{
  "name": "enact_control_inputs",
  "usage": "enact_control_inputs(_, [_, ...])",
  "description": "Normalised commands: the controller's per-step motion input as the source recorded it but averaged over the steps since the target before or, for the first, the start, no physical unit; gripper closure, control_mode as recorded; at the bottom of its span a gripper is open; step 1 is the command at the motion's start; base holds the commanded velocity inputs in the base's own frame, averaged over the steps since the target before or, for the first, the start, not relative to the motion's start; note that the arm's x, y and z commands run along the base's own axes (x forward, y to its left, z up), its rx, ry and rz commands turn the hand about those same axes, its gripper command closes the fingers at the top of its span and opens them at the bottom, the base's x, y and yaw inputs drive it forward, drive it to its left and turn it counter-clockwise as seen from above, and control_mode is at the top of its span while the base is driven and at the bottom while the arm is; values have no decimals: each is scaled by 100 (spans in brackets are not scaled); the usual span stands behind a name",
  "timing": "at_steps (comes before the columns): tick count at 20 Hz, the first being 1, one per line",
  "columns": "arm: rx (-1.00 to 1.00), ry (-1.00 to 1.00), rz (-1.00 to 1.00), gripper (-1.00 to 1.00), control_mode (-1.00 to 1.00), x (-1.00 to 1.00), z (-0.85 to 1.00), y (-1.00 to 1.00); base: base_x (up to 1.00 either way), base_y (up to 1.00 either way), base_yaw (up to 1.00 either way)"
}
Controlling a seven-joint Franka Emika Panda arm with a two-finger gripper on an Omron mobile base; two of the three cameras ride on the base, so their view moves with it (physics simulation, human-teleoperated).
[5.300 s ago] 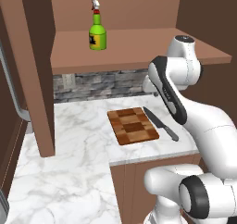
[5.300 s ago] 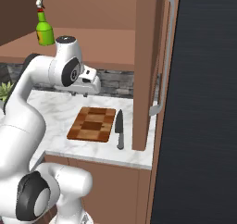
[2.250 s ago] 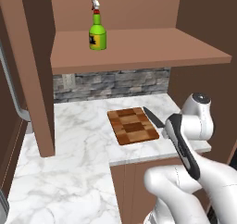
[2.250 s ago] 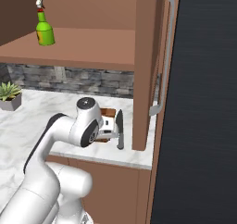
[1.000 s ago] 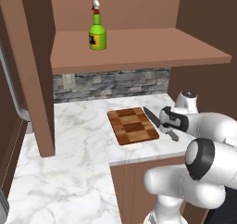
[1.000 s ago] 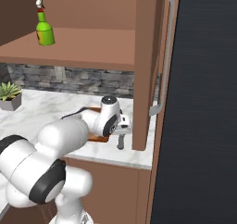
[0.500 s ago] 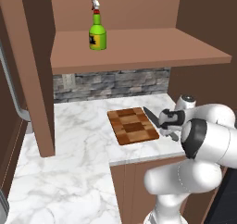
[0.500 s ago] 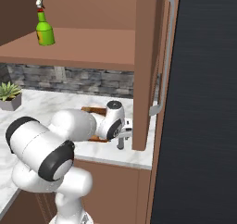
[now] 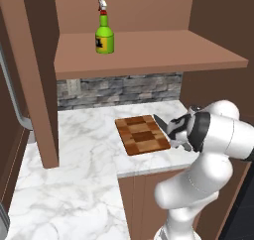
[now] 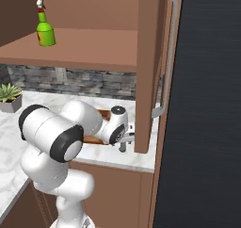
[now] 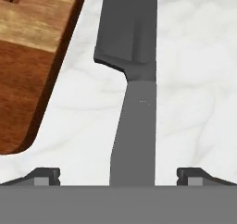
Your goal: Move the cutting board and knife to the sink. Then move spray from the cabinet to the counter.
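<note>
The gripper (image 11: 118,174) hangs low over the knife (image 11: 133,98), fingers (image 11: 44,174) spread wide with the handle lying between them, not yet pinched. The board (image 11: 32,56) lies just off to one finger's side on the counter (image 11: 194,79). Looks like the knife pickup; next it needs to drop slightly and close on the handle

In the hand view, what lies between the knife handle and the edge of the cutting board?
Only bare white marble counter. In the hand view the knife lies beside the cutting board without touching it, and nothing else sits in that gap.
</note>
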Motion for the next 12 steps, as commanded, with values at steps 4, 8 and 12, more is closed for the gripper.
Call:
enact_control_inputs(4, [0,0,1,-100,-100,13,-27,-11,0,0,0])
enact_control_inputs(8, [0,0,1,100,-100,13,-37,0,0,0,0])
enact_control_inputs(12, [0,0,1,100,-100,0,-34,0,0,0,0])
